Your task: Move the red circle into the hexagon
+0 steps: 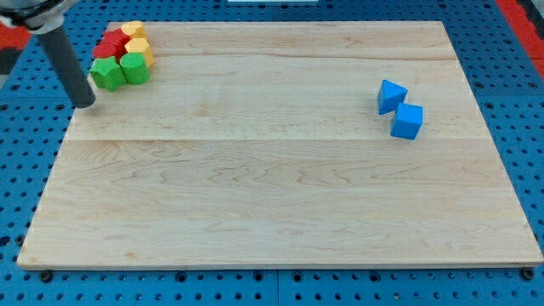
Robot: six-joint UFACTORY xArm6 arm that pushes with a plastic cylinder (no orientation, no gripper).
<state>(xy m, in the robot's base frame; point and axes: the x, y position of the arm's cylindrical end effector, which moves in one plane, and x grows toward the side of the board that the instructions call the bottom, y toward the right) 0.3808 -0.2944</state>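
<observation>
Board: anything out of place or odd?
Nothing damaged. Red, yellow and green blocks sit jammed together in the top-left corner; two blue blocks far right. My tip rests at the left edge, just left of the green.

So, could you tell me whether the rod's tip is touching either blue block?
No, my tip sits at the wooden board's left edge, far from both blue blocks.

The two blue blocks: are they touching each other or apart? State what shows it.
Touching, or nearly. The upper blue block and the lower blue block meet at a corner at the view's right, with no bare wood visible between them.
</observation>
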